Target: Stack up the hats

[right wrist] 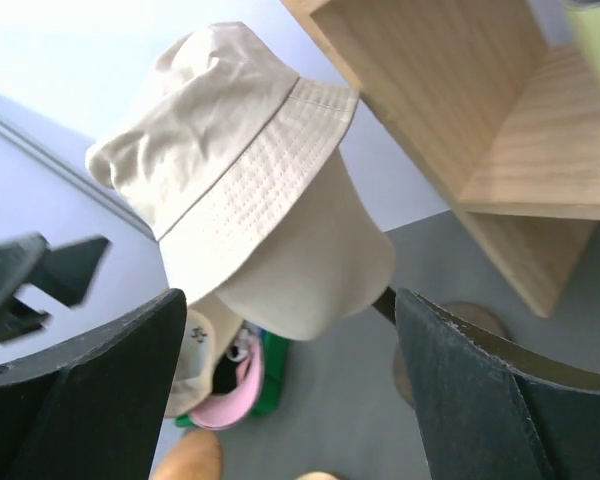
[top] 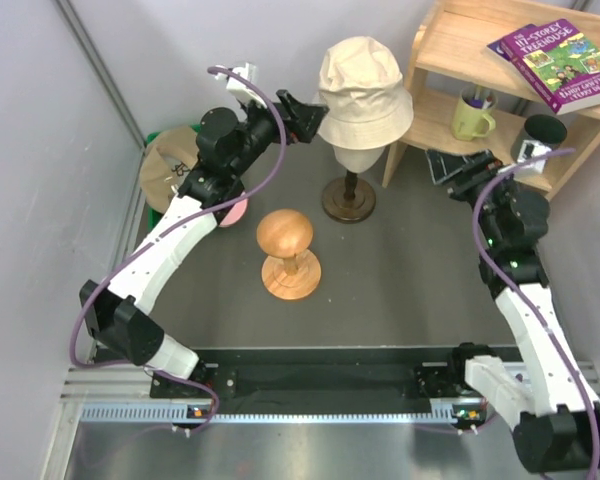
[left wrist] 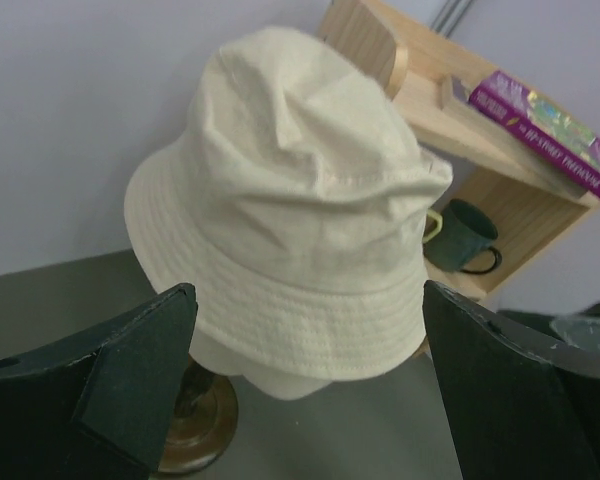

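Closest to the lens in the left wrist view, the left gripper (left wrist: 308,292) shows its two dark fingers in the lower corners, set wide apart with nothing held. The cream bucket hat (left wrist: 290,210) sits framed between them, farther out. From above, this hat (top: 363,85) is at 12 o'clock on the dark table (top: 400,270), seated on a cream head form (top: 358,156) carried by a dark round-based pedestal (top: 348,200). The left gripper (top: 302,112) is just beside the brim at the hat's 9 o'clock; contact cannot be confirmed. The right gripper (top: 458,168) is at the hat's 4 o'clock, near but apart from it. In its wrist view, the right gripper (right wrist: 288,295) has its fingers likewise spread and empty. A round-topped wooden stand (top: 288,252) is bare at the table centre, at 7 o'clock from the pedestal. A tan cap (top: 170,165) and a pink cap (top: 233,212) lie together at the table's 10 o'clock, partly hidden by the left arm. A wooden shelf unit (top: 445,45) at 2 o'clock holds a purple book (top: 565,62) on top and a green mug (top: 470,118) on the shelf below.
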